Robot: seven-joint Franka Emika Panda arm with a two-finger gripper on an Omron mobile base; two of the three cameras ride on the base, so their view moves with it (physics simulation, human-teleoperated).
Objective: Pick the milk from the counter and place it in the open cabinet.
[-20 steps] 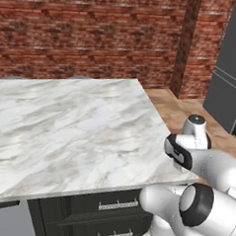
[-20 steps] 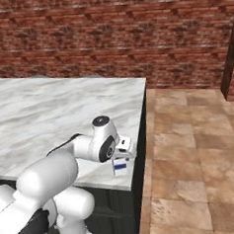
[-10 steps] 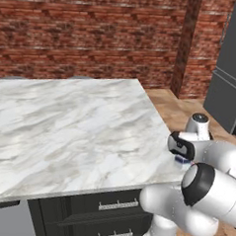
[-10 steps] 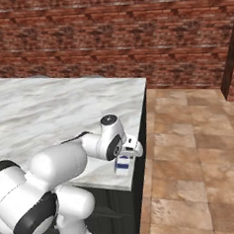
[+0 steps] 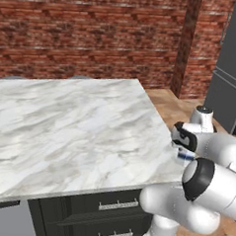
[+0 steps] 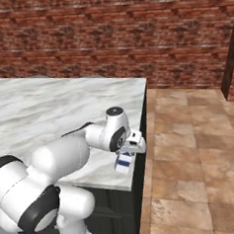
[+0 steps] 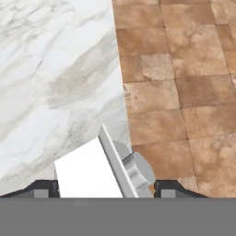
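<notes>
Here, veined marble counter point(image 5: 64, 131) — brick wall point(image 6: 108, 35), terracotta floor tiles point(image 6: 195, 148).

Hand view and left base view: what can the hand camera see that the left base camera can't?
The hand view alone looks straight down on the milk's white top, ridge and grey round cap, with a dark fingertip on each side of it and the gripper straddling the carton. The left base view alone has the brick wall, the dark drawers with silver handles and the arm's big white links. Both share the marble counter, the milk near its right edge and the brown tiled floor.
</notes>
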